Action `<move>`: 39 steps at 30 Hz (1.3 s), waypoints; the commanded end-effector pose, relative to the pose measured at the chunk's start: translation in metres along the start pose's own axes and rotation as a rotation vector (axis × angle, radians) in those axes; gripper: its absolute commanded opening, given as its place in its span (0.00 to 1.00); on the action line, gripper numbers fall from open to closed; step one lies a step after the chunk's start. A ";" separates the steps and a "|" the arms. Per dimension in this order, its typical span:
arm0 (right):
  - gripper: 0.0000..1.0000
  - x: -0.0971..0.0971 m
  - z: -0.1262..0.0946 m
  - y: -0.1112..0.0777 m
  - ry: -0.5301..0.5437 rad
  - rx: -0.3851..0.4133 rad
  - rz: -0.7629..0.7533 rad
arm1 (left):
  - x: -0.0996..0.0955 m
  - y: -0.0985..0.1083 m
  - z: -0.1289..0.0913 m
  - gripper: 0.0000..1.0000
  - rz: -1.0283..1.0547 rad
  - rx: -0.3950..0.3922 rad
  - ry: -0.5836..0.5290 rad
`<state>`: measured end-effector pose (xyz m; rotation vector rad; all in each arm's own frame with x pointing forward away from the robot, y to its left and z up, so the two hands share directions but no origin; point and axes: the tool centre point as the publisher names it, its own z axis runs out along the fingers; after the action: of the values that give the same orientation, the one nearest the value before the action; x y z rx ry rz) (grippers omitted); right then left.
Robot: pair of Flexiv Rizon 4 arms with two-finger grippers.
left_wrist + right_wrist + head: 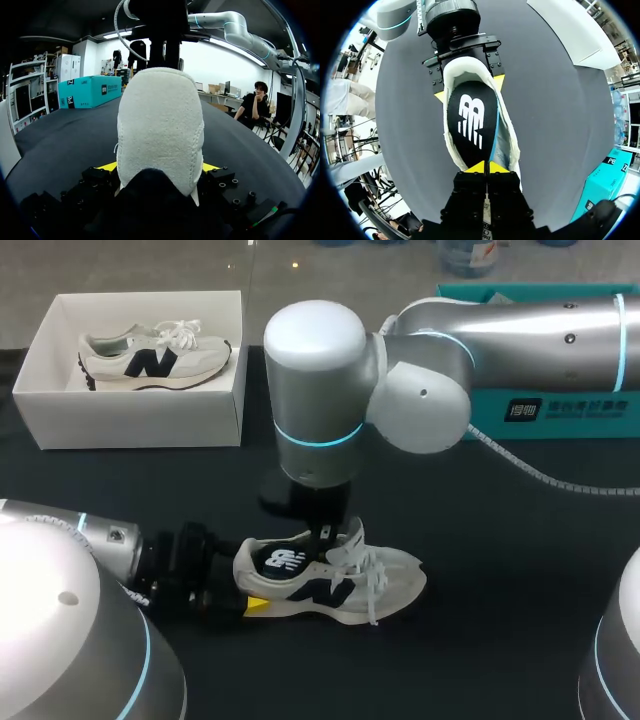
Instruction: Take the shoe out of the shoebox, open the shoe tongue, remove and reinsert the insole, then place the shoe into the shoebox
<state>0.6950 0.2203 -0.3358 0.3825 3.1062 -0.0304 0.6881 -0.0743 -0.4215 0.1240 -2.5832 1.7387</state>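
Observation:
A white sneaker (350,585) (160,130) (509,147) with a dark side logo lies on the black table, toe to the right. My left gripper (250,590) (159,167) (469,87) grips its heel from the left, one yellow tip on each side. From above, my right gripper (325,535) (486,167) comes down into the shoe's mouth, its tips shut on the front end of the black insole (282,560) (470,125). The insole lies tilted in the opening, its white logo showing. The white shoebox (130,420) stands open at the back left.
A second matching sneaker (150,355) lies inside the shoebox. A teal box (560,410) (87,92) (605,180) stands at the back right, partly behind my right arm. A white cable (540,475) trails from that arm across the table.

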 end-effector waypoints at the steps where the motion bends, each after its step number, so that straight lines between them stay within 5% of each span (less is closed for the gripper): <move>1: 0.00 -0.005 -0.005 -0.015 -0.018 -0.025 0.014 | 0.000 0.002 0.000 0.00 0.000 -0.003 0.000; 6: 0.00 -0.010 -0.006 -0.011 -0.037 -0.056 -0.006 | 0.000 0.002 0.000 0.00 0.000 -0.003 0.000; 18: 0.00 -0.030 0.001 0.033 -0.025 -0.092 -0.136 | 0.000 0.002 0.000 0.00 0.000 -0.003 0.000; 25: 0.00 -0.026 0.007 0.046 -0.004 -0.144 -0.183 | 0.000 0.002 0.000 0.00 0.000 -0.003 0.000; 27: 0.32 -0.024 0.008 0.044 0.003 -0.154 -0.178 | 0.000 0.002 0.000 0.00 0.000 -0.003 0.000; 39: 0.43 -0.031 0.015 0.041 0.042 -0.277 -0.208 | 0.000 0.002 0.000 0.00 0.000 -0.003 0.000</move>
<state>0.7284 0.2581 -0.3477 0.0682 3.1062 0.3462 0.6883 -0.0729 -0.4228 0.1247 -2.5840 1.7375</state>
